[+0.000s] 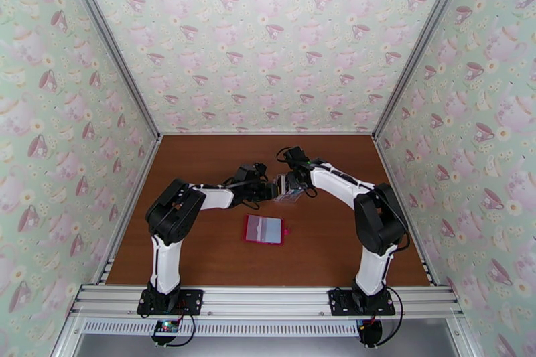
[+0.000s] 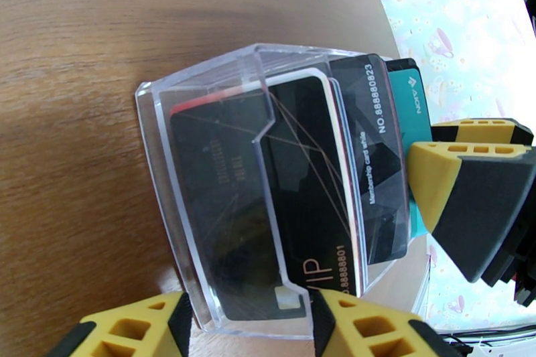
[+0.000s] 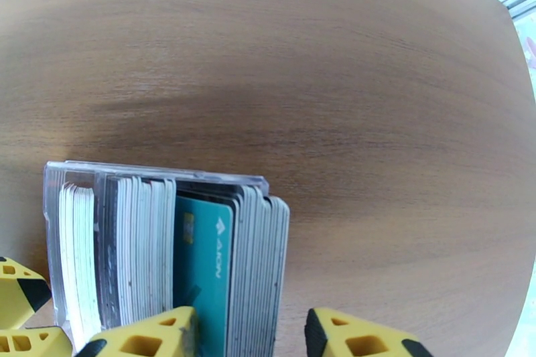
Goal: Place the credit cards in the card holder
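Top view: the wallet [image 1: 264,229] lies open and flat on the table [image 1: 348,251], pale inside up, at 7 o'clock from the rack [image 1: 289,189] and apart from it. No card is seen on or in it.

The cards [image 2: 301,177] are stood on edge in the clear rack, black ones to the fore in the left wrist view.

Left claw [image 2: 251,331]: set about half open and pinching the near end of the rack, which is reached from 9 o'clock in the top view. Both pads are seen against the rack's walls.

Right claw [image 3: 251,335]: spread, and placed over the rack's 3 o'clock side in the top view. In the right wrist view a teal card [image 3: 201,258] and a pack of white-edged cards are straddled. A gap is noted between the pack and the 3 o'clock finger. Contact of the 9 o'clock finger with the teal card cannot be told. No card is lifted clear of the rack.
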